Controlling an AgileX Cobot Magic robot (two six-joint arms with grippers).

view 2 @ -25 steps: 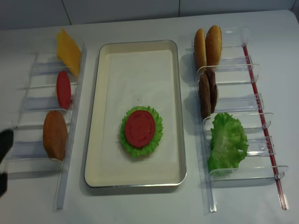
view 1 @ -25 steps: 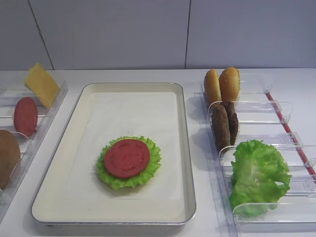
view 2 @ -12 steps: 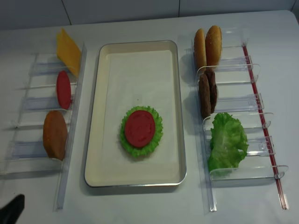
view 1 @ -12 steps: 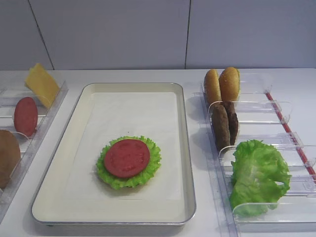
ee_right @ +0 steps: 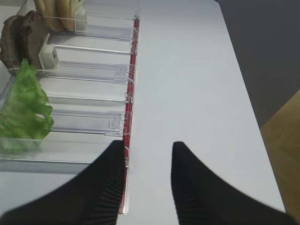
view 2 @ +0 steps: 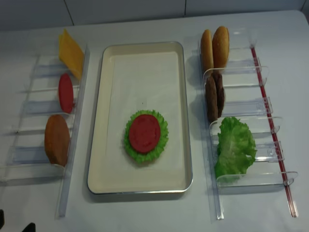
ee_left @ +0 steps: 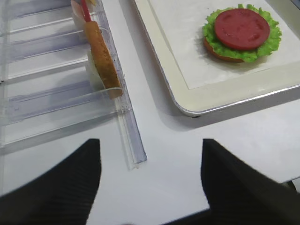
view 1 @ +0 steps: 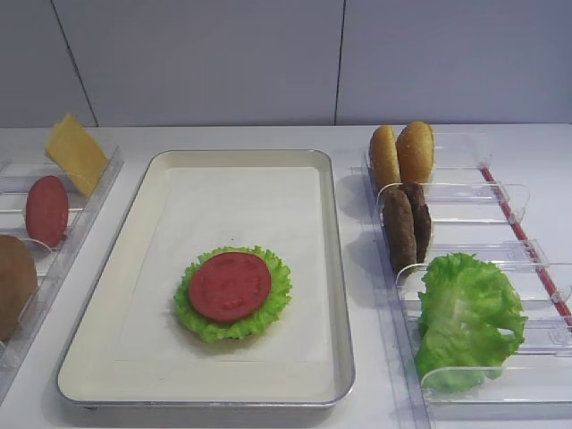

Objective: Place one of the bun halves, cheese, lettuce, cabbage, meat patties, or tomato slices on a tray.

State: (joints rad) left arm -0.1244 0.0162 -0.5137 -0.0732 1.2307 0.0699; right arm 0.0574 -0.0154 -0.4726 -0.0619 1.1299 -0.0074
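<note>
Already on the tray [view 1: 332,268], one tomato slice [view 1: 229,286] lies flat on a ruffled lettuce leaf [view 1: 275,299] over a bun half, near the front. Left of it, clear bins [view 2: 34,104] hold the cheese [view 1: 75,152], a second tomato slice [view 1: 46,210] and a bun half [ee_left: 103,58]. Right bins hold two buns [view 1: 402,154], two meat patties [view 1: 407,223] and loose lettuce [view 1: 465,317]. My left gripper [ee_left: 150,183] hangs spread wide over bare table; my right gripper [ee_right: 147,180] is about half open with nothing between its fingers.

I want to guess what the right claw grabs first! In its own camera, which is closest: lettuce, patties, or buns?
From the right gripper:
1. Lettuce, left, nearest bin.
2. Patties, farther up on the left.
3. Buns, top edge, farthest.
</note>
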